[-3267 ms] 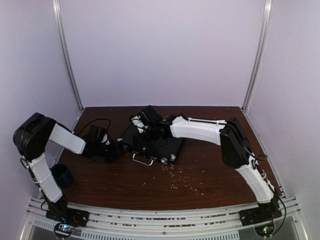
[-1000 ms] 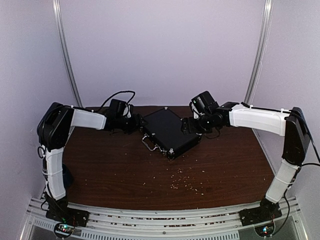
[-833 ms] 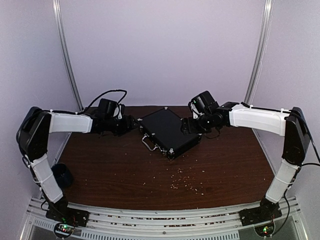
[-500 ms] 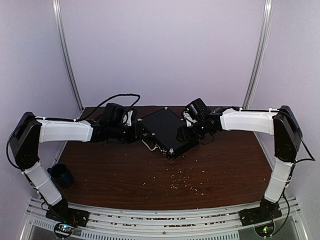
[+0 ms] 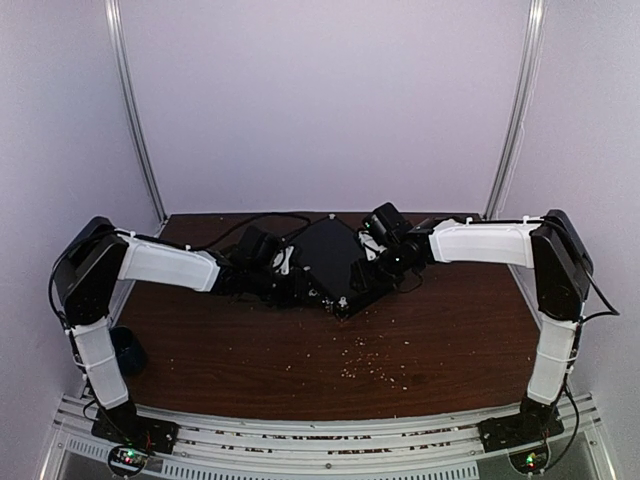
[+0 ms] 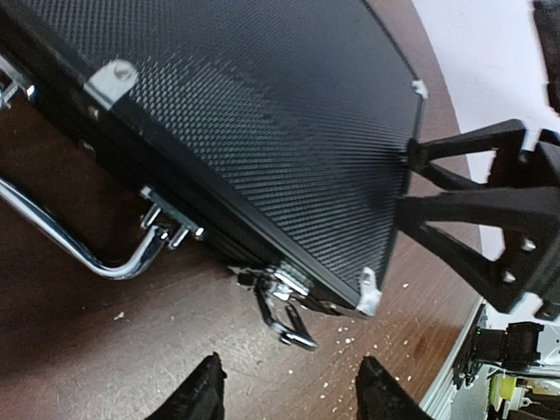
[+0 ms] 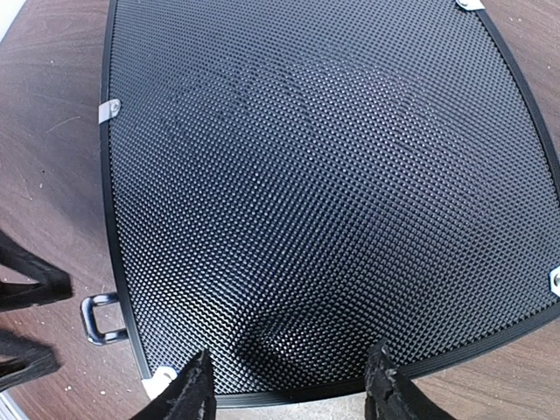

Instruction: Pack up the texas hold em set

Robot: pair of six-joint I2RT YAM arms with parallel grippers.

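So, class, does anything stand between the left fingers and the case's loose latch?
Nothing visible does: only bare brown table with a few crumbs lies between the left fingers and the latch on the black case.

No lettering, label, brand or number can be read in any view. The black case [image 7: 332, 175] shows only a dimpled texture on its lid, with nothing printed on it.

The case [image 7: 332, 175] has a matt, dimpled black skin with shiny metal corners [image 6: 112, 77], handle [image 6: 87, 258] and latch [image 6: 289, 319].
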